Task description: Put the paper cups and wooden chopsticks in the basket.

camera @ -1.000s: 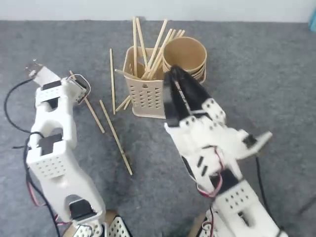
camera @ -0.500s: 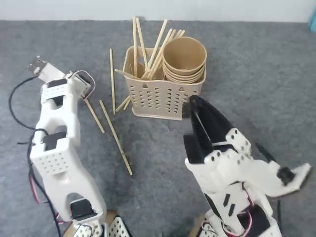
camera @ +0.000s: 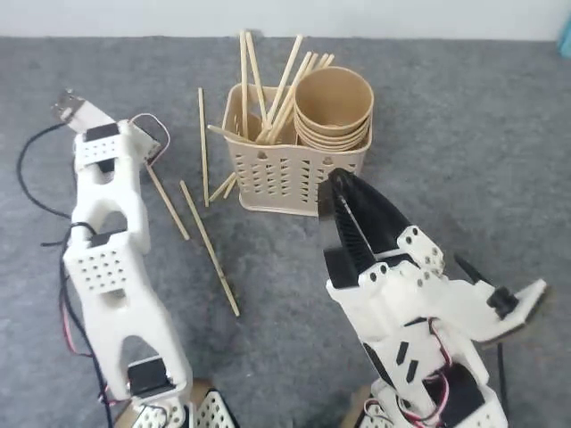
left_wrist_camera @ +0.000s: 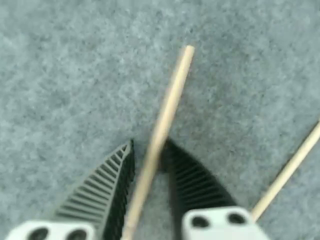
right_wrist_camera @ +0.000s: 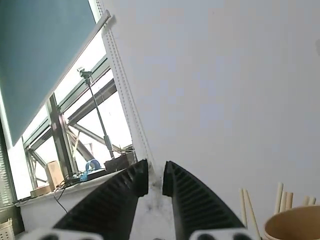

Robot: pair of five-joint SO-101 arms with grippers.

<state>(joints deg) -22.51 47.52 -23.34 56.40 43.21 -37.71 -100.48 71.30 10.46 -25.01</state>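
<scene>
On the grey carpeted table [camera: 464, 134], a pale wooden chopstick [left_wrist_camera: 165, 115] lies between the left gripper's [left_wrist_camera: 148, 150] slightly parted fingers, apart from the beige slotted basket [camera: 285, 174] of brown paper cups [camera: 335, 102]; this looks like a pick-up, calling next for a clamp and carry; the right gripper's [right_wrist_camera: 155, 167] fingers sit nearly together, empty.

Front of basket [camera: 284, 175]: my right fingers [camera: 354, 210] are raised high above the table, not blocking the way in. Mouth of basket: cups [camera: 334, 98] and upright chopsticks [camera: 243, 80] crowd it. Left of basket: loose chopsticks [camera: 210, 250] strewn on bench [camera: 464, 134]. Right of basket: bare bench, room to pass.
</scene>
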